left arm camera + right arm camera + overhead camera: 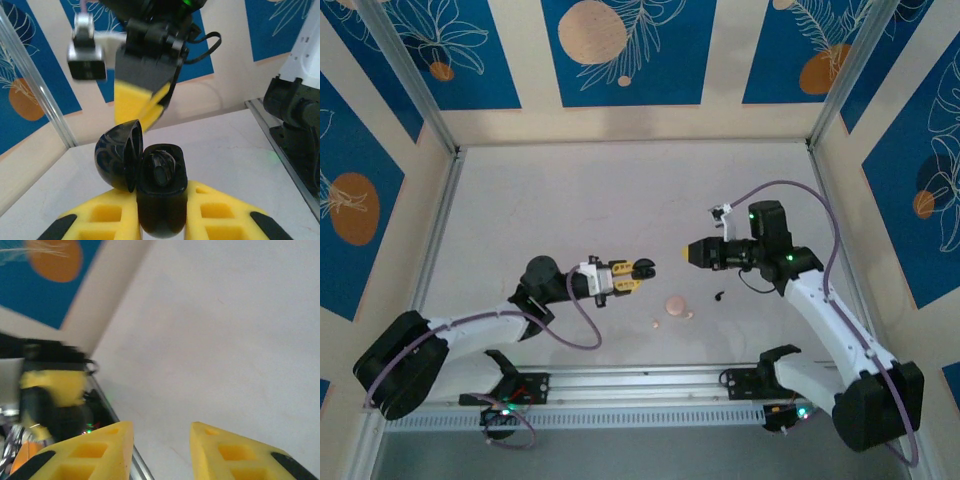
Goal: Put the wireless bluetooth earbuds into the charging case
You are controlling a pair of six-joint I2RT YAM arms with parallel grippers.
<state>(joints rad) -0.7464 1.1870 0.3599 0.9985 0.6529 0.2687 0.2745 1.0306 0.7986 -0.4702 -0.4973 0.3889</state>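
Jaws of the left gripper [161, 222] are clamped on the flanks of a glossy black, rounded charging case [161, 180], whose domed lid [117, 155] is swung open to one side. Jaws of the right gripper [161, 429], yellow with square recesses, stand partly apart and hold nothing. On the matte pale table [570, 200], a stemmed black earbud [719, 296] lies below the right jaws, and tiny pale pink buds [657, 324] flank a round pink case [675, 304] below the gap between the grippers.

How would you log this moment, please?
left tool: shut on open black charging case | right tool: open, empty | black earbud: on table
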